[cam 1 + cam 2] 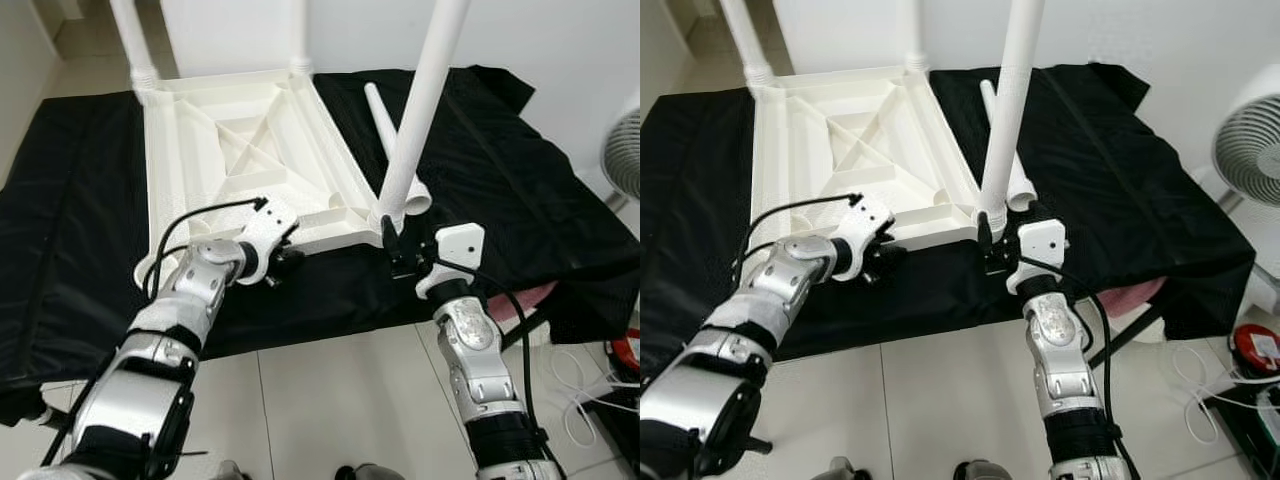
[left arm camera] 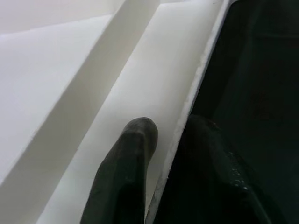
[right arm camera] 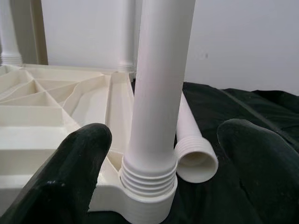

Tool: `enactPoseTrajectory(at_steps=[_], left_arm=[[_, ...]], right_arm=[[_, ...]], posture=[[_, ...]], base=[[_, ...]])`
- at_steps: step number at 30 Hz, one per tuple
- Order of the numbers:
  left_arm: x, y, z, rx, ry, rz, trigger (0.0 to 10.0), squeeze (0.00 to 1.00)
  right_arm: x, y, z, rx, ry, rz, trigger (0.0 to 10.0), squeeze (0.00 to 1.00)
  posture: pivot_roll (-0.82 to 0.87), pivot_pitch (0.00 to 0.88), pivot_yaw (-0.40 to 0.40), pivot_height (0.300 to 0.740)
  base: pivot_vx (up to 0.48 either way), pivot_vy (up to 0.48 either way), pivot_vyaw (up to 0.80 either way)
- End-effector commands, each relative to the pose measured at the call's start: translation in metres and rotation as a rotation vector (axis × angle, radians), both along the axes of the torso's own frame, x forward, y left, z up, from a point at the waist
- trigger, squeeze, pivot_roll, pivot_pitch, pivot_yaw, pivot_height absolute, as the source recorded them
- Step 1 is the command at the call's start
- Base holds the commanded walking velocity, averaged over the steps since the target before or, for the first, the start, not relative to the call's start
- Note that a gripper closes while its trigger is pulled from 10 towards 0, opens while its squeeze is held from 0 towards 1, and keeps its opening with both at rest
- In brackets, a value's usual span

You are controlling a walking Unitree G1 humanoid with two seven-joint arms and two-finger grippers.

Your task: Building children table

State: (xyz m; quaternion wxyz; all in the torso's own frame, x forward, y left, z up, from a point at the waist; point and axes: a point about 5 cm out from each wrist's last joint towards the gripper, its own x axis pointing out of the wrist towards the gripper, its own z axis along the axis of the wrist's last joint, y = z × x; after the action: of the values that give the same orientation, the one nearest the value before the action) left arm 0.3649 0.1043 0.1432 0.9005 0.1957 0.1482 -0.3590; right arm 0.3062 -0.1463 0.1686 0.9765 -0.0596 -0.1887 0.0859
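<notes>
A white plastic tabletop [image 1: 240, 150] lies upside down on a black cloth [image 1: 500, 170]. Two legs [image 1: 135, 40] stand in its far corners. A third leg [image 1: 420, 110] stands upright in the near right corner socket, its threaded end [image 3: 149, 179] partly showing. A loose leg [image 1: 385, 125] lies on the cloth just behind it. My right gripper [image 1: 392, 245] is open, its fingers [image 3: 70, 172] either side of the upright leg's base without touching it. My left gripper [image 1: 285, 250] is shut on the tabletop's near rim [image 2: 196, 93], one finger inside and one outside.
The cloth-covered surface ends just in front of the tabletop, with tiled floor [image 1: 330, 400] below. A white fan [image 1: 1250, 140] stands at the right. A red object [image 1: 1255, 350] and white cables [image 1: 1220, 395] lie on the floor at the lower right.
</notes>
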Motion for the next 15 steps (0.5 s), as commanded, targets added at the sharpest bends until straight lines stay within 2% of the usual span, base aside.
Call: enactPoseTrajectory(at_steps=[1, 3, 5, 12, 15], left_arm=[[0.002, 0.028, -0.005, 0.035, -0.053, 0.257, 0.0, 0.0], [-0.008, 0.032, -0.01, 0.031, -0.039, 0.268, 0.0, 0.0], [-0.008, 0.032, -0.01, 0.031, -0.039, 0.268, 0.0, 0.0], [-0.032, 0.049, -0.024, 0.033, 0.011, 0.334, 0.0, 0.0], [-0.04, 0.055, -0.036, 0.045, 0.047, 0.383, 0.0, 0.0]], right_arm=[[0.002, -0.001, 0.0, 0.009, -0.003, -0.011, 10.0, 0.0], [0.005, -0.001, 0.003, 0.013, -0.011, -0.016, 10.0, 0.0], [0.005, -0.001, 0.003, 0.013, -0.011, -0.016, 10.0, 0.0], [0.011, -0.001, 0.006, 0.012, -0.023, -0.014, 10.0, 0.0], [0.012, 0.0, 0.007, 0.006, -0.027, -0.008, 10.0, 0.0]], posture=[[-0.02, 0.096, 0.019, 0.74], [-0.01, 0.101, 0.015, 0.74], [-0.01, 0.101, 0.015, 0.74], [-0.01, 0.106, 0.01, 0.74], [-0.01, 0.108, 0.009, 0.74]], base=[[0.0, 0.0, 0.0], [0.0, 0.0, 0.0], [0.0, 0.0, 0.0], [0.0, 0.0, 0.0], [0.0, 0.0, 0.0]])
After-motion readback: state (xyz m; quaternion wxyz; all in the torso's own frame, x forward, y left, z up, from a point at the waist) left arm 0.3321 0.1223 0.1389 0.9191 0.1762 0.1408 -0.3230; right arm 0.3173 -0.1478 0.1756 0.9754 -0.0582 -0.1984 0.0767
